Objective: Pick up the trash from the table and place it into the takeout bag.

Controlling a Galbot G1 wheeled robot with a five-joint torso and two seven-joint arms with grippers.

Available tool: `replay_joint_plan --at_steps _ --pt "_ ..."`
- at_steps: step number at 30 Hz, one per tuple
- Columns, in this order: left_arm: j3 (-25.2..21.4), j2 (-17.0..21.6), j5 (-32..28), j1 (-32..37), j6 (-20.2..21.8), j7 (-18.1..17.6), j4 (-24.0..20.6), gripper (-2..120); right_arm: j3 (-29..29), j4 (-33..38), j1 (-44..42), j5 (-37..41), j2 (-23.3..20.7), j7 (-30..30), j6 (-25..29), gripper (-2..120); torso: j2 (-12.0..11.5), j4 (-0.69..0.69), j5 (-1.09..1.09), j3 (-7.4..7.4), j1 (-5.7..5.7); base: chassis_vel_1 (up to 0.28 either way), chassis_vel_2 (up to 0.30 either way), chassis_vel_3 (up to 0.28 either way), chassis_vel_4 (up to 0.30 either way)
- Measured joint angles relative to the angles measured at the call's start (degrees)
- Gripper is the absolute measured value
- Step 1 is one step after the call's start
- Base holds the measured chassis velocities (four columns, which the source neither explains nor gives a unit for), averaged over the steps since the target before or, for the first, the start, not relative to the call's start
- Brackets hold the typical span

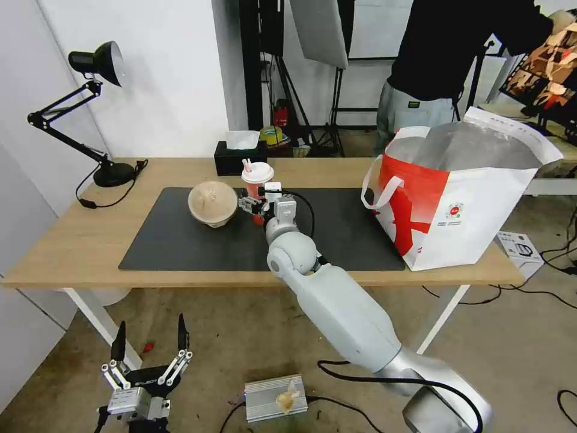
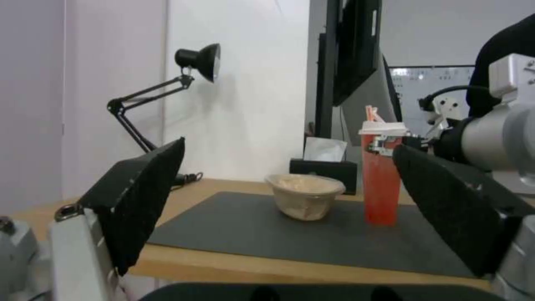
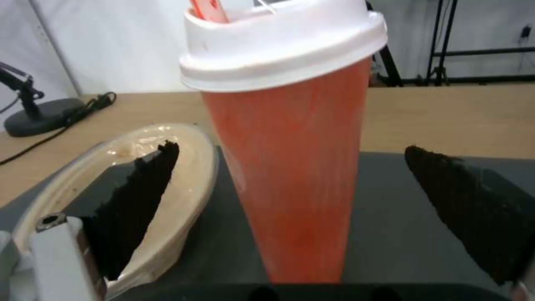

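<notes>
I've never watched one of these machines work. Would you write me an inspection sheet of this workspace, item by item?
Surface: light-wood table with a dark grey mat.
Job's things: red drink cup upright on the mat; beige lidded bowl beside it; takeout bag open at the table's right end.
Clutter: black tissue box, desk lamp.
Grippers: right gripper open, fingers either side of the cup, not touching; left gripper open, parked low in front of the table.
Cables: lamp cord on the table; black cables on the floor.
Surroundings: silver box on the floor; person standing behind the bag.
</notes>
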Motion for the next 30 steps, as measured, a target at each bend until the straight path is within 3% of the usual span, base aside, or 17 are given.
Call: replay_joint_plan --at_steps 30 --pt "0.4 0.0 0.1 -0.4 -0.1 0.0 1.0 100 2.0 -7.4 1.9 2.0 1.7 -2.5 1.6 100 0.0 0.0 0.0 0.0 0.0 0.0 0.0 0.0 0.0"
